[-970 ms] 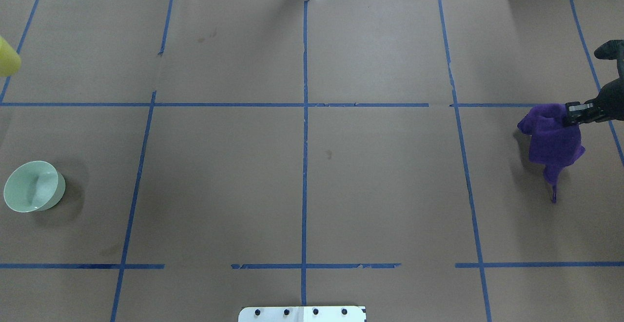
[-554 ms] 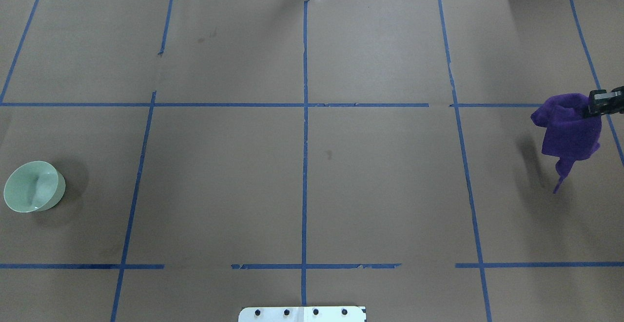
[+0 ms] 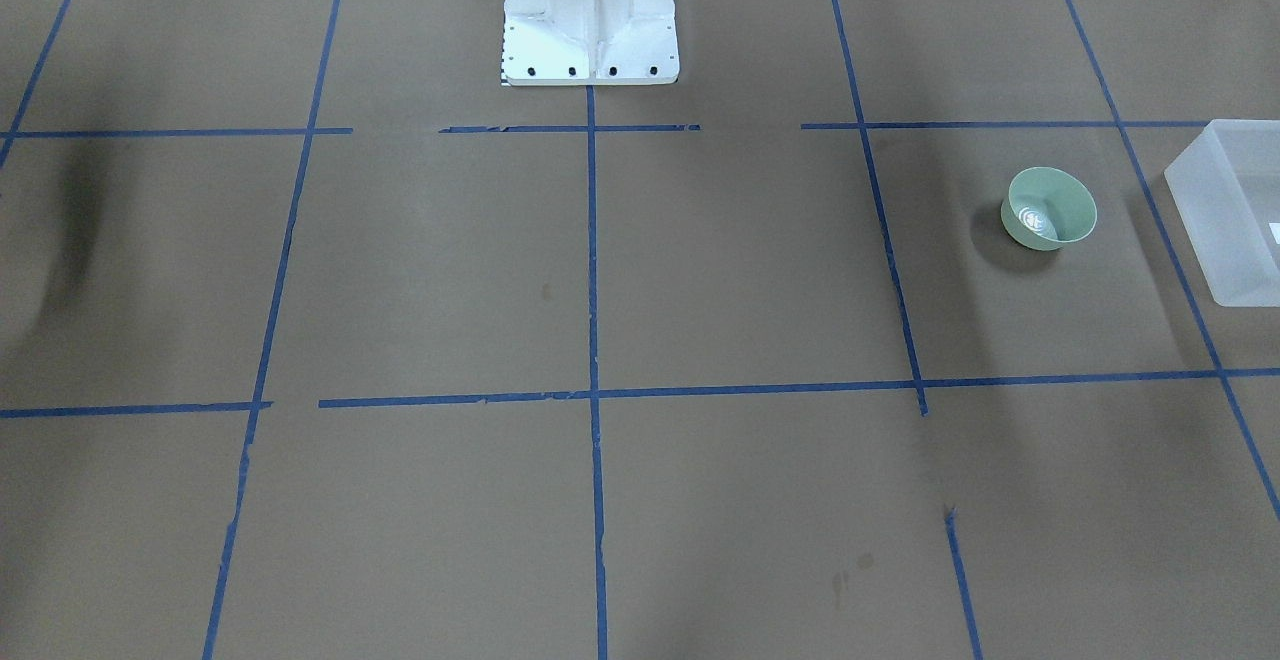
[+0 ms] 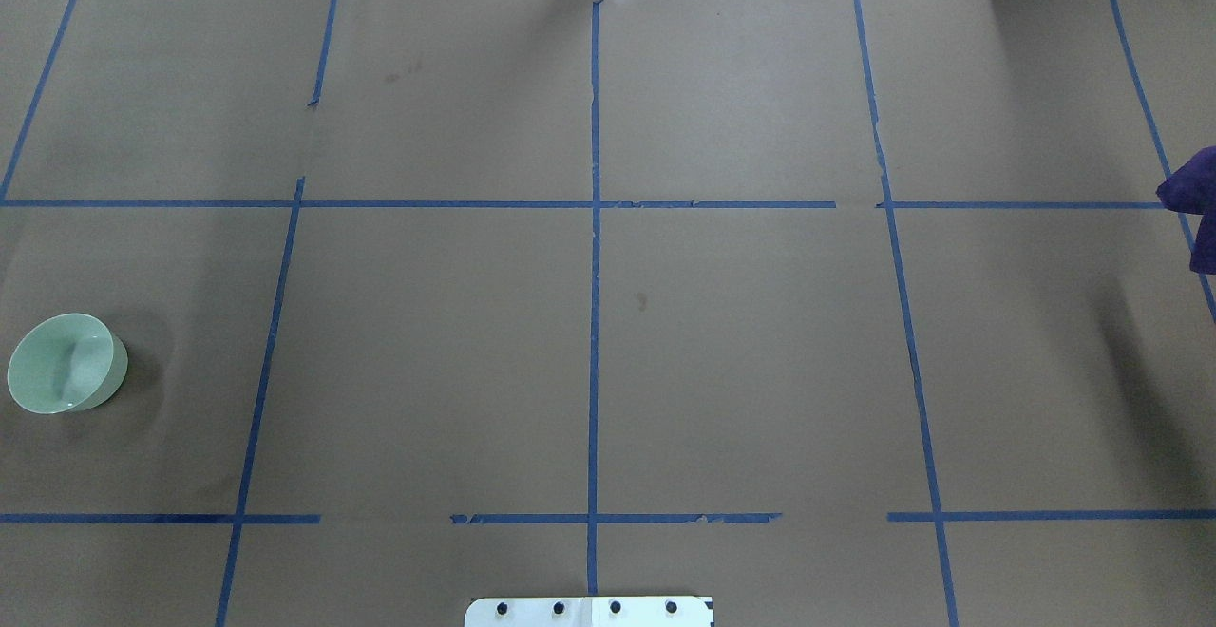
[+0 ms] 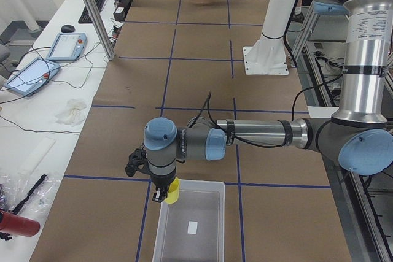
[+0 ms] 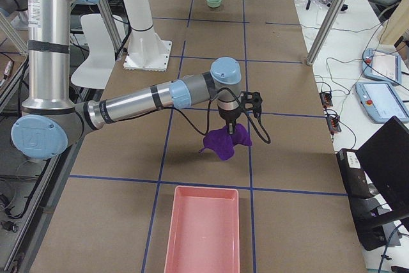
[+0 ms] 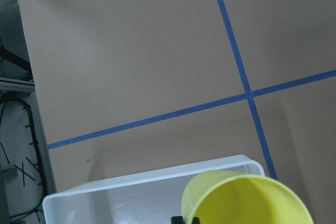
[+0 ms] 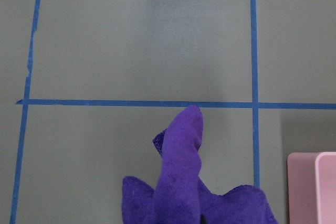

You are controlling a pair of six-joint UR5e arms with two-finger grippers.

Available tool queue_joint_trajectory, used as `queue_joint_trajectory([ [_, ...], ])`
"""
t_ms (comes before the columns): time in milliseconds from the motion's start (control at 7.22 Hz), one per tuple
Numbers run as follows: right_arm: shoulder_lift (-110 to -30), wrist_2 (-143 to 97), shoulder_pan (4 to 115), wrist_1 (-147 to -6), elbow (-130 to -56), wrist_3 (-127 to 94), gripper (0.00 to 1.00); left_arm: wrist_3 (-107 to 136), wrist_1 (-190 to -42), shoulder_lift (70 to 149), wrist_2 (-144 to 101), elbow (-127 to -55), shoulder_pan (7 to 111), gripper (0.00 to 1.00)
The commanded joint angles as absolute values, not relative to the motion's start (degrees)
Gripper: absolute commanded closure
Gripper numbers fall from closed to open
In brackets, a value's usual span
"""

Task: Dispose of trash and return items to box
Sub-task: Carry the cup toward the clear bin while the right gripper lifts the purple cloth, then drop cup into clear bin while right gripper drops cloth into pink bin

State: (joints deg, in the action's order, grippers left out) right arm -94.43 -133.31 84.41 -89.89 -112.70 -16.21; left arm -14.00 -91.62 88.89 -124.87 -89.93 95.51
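Observation:
My left gripper (image 5: pixel 163 194) is shut on the small yellow cup (image 5: pixel 172 191) and holds it over the far corner of the frosted white box (image 5: pixel 190 228). The left wrist view shows the cup (image 7: pixel 247 200) above the box's corner (image 7: pixel 105 198). The mint-green bowl (image 4: pixel 66 375) stands upright on the table beside the box (image 3: pixel 1225 210). My right gripper (image 6: pixel 229 127) is shut on a purple cloth (image 6: pixel 225 144) that hangs above the table, short of the pink tray (image 6: pixel 201 231). The cloth (image 4: pixel 1195 199) shows at the overhead view's right edge.
The white robot base (image 3: pixel 588 15) stands at the table's middle edge. Blue tape lines grid the brown paper. The pink tray's corner (image 8: pixel 310 187) shows in the right wrist view. Tablets and cables lie on side benches (image 5: pixel 43 72).
My right gripper has carried the purple cloth to the right, almost out of the overhead view. The yellow cup has left that view's left edge. The bowl has not moved.

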Motion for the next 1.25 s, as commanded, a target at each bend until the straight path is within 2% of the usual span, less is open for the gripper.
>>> queue_joint_trajectory([
  [0,-94.92,-133.5,87.53,-91.93,-113.38,-13.01,1.0,-11.52,-96.12,85.88,-127.59,-87.21,95.36,1.0],
  [416,-95.97,-135.25,90.34,-91.93,-113.73,-11.08,1.0,-11.6,-96.94,85.34,-133.77,-85.78,91.34,1.0],
  [693,-97.46,-135.26,92.45,-91.93,-113.82,-8.36,1.0,-11.78,-99.3,85.34,-133.6,-85.78,89.92,0.01],
  [970,-97.91,-135.26,93.07,-92.8,-115.13,-8.26,1.0,-11.34,-102.47,85.43,-133.59,-87.0,89.91,0.0],
  [1108,-98.17,-135.26,93.42,-92.9,-115.14,-7.04,1.0,-11.08,-101.7,85.34,-133.59,-91.62,90.0,0.0],
])
